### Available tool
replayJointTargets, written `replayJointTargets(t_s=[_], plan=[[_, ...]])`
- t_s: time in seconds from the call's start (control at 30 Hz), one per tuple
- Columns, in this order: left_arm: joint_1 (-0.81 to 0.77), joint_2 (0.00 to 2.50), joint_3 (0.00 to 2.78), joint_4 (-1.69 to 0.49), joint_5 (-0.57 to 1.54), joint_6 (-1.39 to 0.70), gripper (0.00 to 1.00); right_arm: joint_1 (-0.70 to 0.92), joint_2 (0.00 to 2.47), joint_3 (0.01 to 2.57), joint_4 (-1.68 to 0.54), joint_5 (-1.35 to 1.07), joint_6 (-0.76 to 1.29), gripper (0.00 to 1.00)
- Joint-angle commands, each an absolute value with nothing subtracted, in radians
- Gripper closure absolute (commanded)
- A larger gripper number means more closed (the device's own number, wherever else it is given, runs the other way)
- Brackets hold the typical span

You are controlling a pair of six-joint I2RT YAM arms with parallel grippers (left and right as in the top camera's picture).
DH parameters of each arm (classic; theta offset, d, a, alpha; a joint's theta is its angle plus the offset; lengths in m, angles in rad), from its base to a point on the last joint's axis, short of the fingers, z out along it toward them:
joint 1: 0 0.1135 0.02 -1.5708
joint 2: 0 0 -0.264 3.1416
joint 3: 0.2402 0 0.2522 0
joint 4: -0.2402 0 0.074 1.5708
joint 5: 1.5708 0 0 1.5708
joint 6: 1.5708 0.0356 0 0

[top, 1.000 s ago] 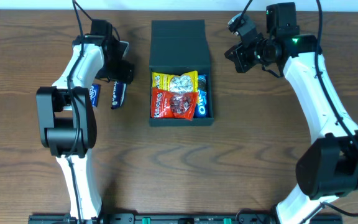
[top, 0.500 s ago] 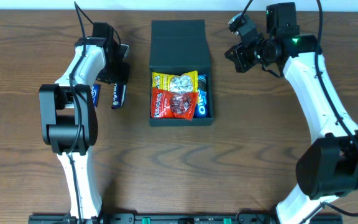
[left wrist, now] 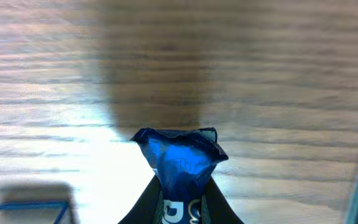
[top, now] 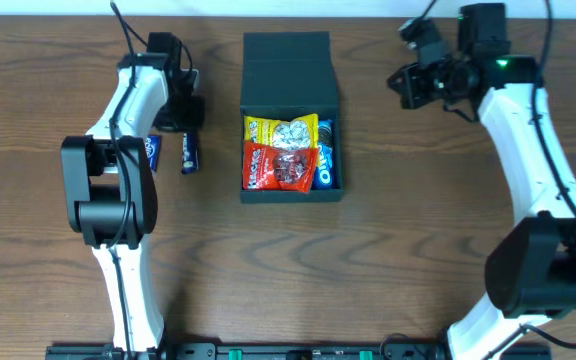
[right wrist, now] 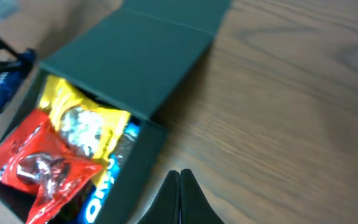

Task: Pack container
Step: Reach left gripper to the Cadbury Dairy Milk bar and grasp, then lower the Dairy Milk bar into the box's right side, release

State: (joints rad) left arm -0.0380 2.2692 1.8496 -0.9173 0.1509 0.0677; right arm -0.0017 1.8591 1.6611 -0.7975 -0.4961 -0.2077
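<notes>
The container (top: pixel 291 193), a dark teal box, stands at the table's middle with its flap lid (top: pixel 288 68) folded back. Inside lie a yellow packet (top: pixel 280 130), a red packet (top: pixel 273 167) and a blue Oreo packet (top: pixel 326 160). My left gripper (top: pixel 188 128) is left of the box, shut on one end of a blue snack packet (top: pixel 190 153). In the left wrist view that blue snack packet (left wrist: pixel 182 155) is pinched between the fingers of the left gripper (left wrist: pixel 182 196). My right gripper (top: pixel 404 84) hangs right of the lid, shut and empty, with the container (right wrist: pixel 142 56) to the left of it in the right wrist view (right wrist: pixel 179 175).
A second blue packet (top: pixel 152 150) lies on the wood partly under my left arm, and shows blurred in the left wrist view (left wrist: pixel 30 199). Bare wooden table surrounds the box on all sides.
My left gripper has closed on the blue snack packet, which has swung straighter. The right arm has shifted right and back, away from the box.
</notes>
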Motion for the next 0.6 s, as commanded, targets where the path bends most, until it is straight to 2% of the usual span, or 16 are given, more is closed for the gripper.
replayJointTargets(t_s=[0.0, 0.2, 0.33, 0.57], plan=[[-0.061, 2.253, 1.988, -0.953, 0.182, -0.001, 0.94, -0.059, 1.864, 1.668, -0.807, -0.493, -0.103, 0.98], [-0.168, 2.237, 2.187, -0.982, 0.256, -0.179, 0.94, -0.138, 1.864, 1.668, -0.849, -0.493, -0.064, 0.99], [-0.271, 2.239, 2.194, -0.973, 0.263, -0.32, 0.94, -0.171, 1.864, 1.668, -0.86, -0.456, -0.026, 0.98], [-0.467, 2.24, 2.189, -0.99, 0.191, -0.427, 0.94, -0.223, 1.864, 1.668, -0.864, -0.381, 0.007, 0.98]])
